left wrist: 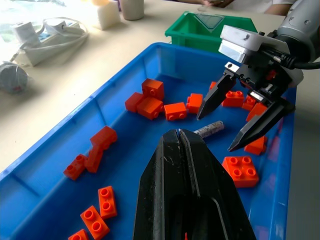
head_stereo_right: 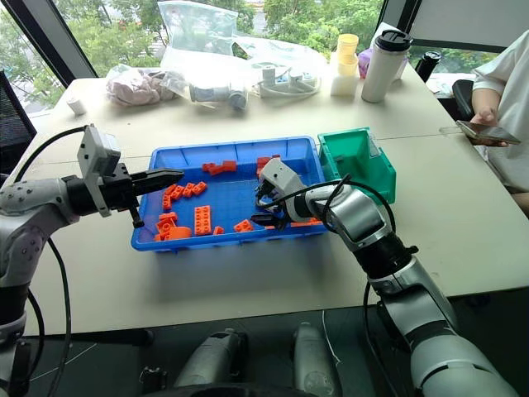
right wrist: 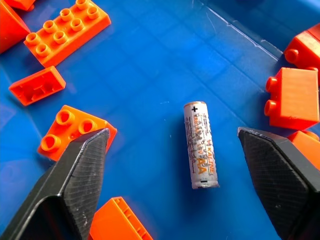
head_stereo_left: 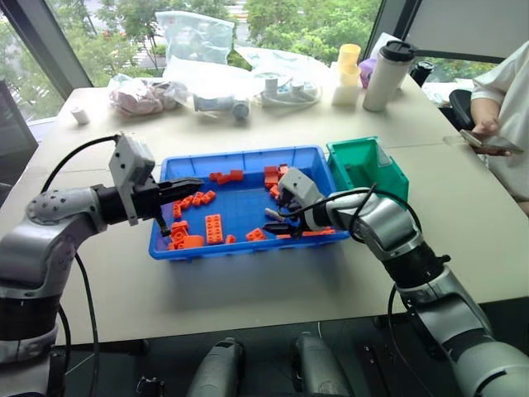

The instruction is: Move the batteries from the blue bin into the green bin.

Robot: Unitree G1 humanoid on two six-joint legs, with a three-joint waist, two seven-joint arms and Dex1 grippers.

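The right gripper (right wrist: 175, 165), wide open over a battery (right wrist: 200, 144), could knock it rolling away.

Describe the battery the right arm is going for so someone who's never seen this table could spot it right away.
Find the wide blue bin in the middle of the table, scattered with orange toy bricks. Near its right end, beside the green bin, the right end effector hovers open over the tray floor. Between its fingers lies the battery: a slim silver-grey AA cylinder, the only round metal piece among blocky orange plastic.

Inside of small deep teal-green plastic bin (head_stereo_left: 364, 165) hidden behind its walls; seated person (head_stereo_left: 506, 99) cut off at picture edge.
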